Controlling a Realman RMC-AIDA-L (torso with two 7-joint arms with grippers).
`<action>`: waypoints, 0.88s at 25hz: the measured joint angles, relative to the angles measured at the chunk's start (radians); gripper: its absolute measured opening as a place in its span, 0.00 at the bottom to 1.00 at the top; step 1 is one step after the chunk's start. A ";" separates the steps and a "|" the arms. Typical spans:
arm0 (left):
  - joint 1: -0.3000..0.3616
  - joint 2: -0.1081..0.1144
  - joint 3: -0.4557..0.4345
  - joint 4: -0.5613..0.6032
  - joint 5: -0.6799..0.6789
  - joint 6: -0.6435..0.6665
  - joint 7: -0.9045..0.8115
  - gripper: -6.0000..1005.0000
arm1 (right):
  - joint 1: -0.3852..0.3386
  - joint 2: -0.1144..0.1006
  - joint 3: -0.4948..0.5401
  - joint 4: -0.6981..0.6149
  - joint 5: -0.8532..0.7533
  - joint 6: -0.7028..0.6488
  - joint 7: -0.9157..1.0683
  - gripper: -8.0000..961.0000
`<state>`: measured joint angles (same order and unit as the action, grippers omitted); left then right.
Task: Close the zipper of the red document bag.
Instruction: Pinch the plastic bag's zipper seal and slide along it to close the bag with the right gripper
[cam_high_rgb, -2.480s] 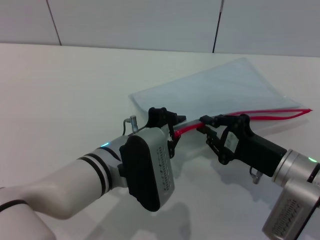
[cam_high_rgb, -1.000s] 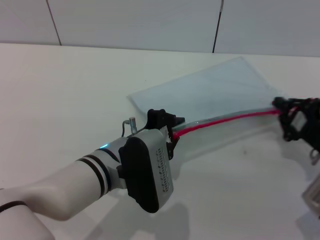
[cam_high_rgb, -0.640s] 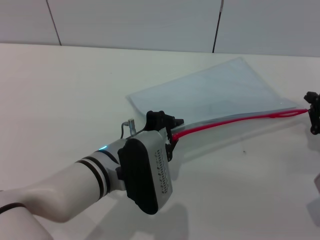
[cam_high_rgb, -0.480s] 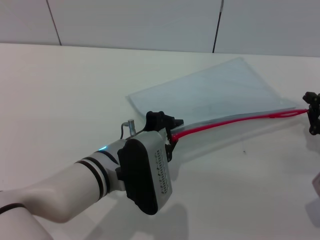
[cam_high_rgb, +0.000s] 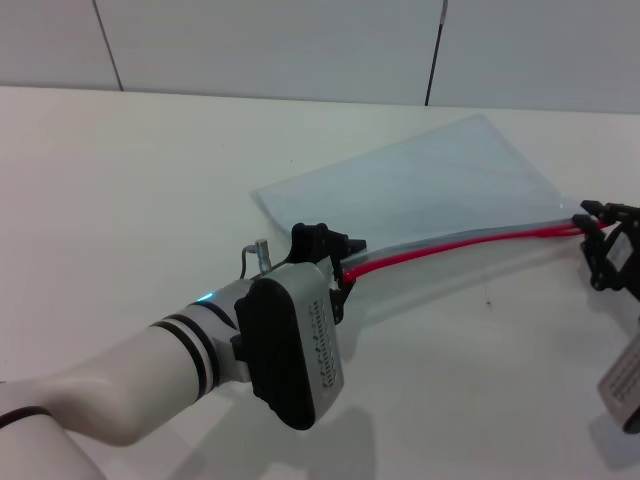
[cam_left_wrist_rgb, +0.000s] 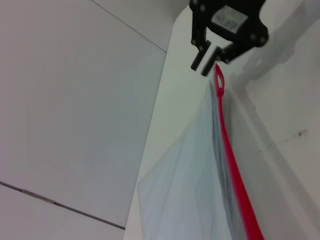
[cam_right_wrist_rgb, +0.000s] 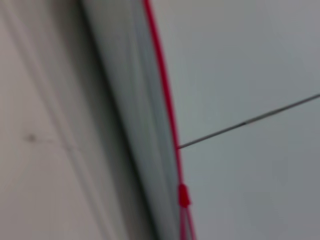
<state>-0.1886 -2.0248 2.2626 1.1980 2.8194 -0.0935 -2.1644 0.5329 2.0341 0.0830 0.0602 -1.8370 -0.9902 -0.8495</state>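
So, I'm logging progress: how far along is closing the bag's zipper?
Mostly done: the zipper looks shut along most of the bag. In hand: the left gripper pins the near end; the right gripper is barely open at the far end. Left: the last bit, where two red lines appear, may need closing.

Head view: high, looking forward and down across the white table. Left wrist view: low, close, aimed rightward along the zipper toward the right gripper. Right wrist view: very close along the same zipper, shared by all three.
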 joint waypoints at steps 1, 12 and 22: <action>0.000 0.000 0.000 0.000 0.000 0.000 0.000 0.04 | 0.000 0.000 0.002 0.008 0.002 0.008 -0.012 0.12; 0.002 0.000 -0.002 0.000 0.000 0.000 0.000 0.04 | -0.011 0.001 0.011 0.063 0.017 0.007 -0.104 0.54; 0.007 0.002 -0.014 -0.003 0.000 0.001 0.001 0.04 | -0.080 -0.006 0.011 0.064 0.037 -0.145 -0.106 0.79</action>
<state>-0.1819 -2.0233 2.2489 1.1948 2.8194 -0.0927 -2.1632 0.4532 2.0279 0.0939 0.1241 -1.8003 -1.1348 -0.9557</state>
